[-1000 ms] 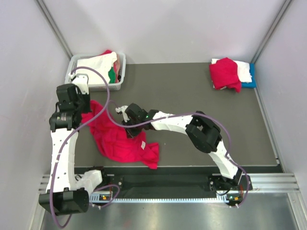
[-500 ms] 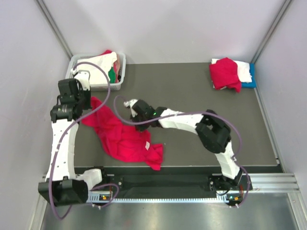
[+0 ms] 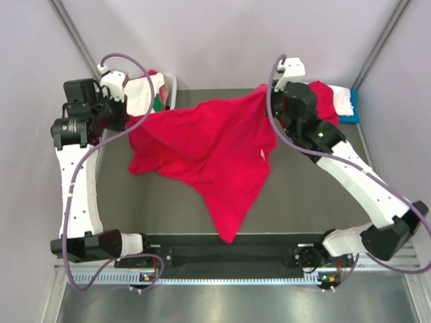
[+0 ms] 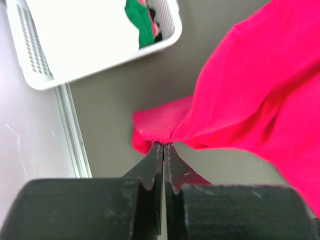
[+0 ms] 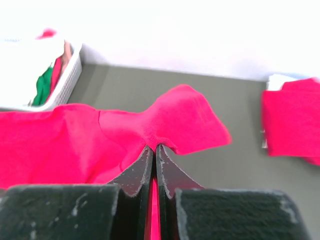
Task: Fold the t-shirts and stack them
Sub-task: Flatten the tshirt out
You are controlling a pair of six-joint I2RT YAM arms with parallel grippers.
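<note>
Currently the spreading step: left gripper [image 4: 163, 145] clamped on 1 edge of the red t-shirt [image 3: 215, 145], right gripper [image 5: 154, 147] pinched shut on another. Cloth is stretched between them over the table [image 3: 303, 195], its tail pointing toward the near edge. Next, probably: lay it flat, smooth it, then fold. Folded stack [image 3: 345, 101] sits far right.

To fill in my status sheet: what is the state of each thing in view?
red t-shirt, held up, spread between both grippers
left gripper, jaws shut on red t-shirt
right gripper, jaws shut on red t-shirt
tub, holding white and green cloth
corner stack, folded, red on top
</note>
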